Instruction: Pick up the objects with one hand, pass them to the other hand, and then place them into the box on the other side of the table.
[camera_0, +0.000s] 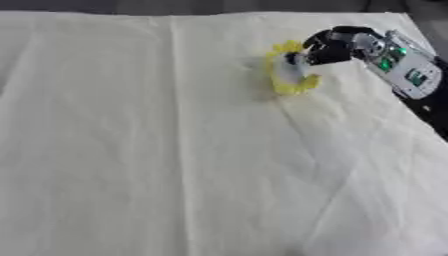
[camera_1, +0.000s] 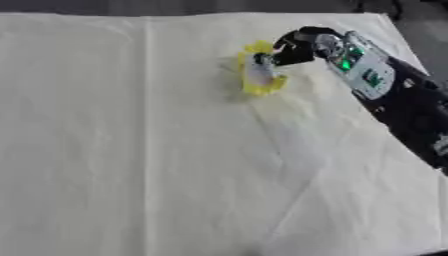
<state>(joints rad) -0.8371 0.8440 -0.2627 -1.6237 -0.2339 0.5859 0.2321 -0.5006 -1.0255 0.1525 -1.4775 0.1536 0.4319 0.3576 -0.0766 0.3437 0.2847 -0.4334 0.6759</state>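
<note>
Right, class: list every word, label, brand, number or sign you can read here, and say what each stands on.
None can be read. The yellow object, the right hand on it and the cream cloth carry no visible print. The green spots on the silver forearm are lights, not text.

Cloth (camera_0: 175, 165) is seen bare across the left, centre and near side; free passage there from any direction. Only creases and a fold line are raised on it. Far right is occupied: right hand (camera_0: 325, 47) with its silver forearm (camera_0: 404, 67) is angled in from the right edge, fingers at a yellow ring (camera_0: 291, 70) lying on the cloth. Ring's right side is blocked by the hand; its left and near sides are unobstructed.
</note>
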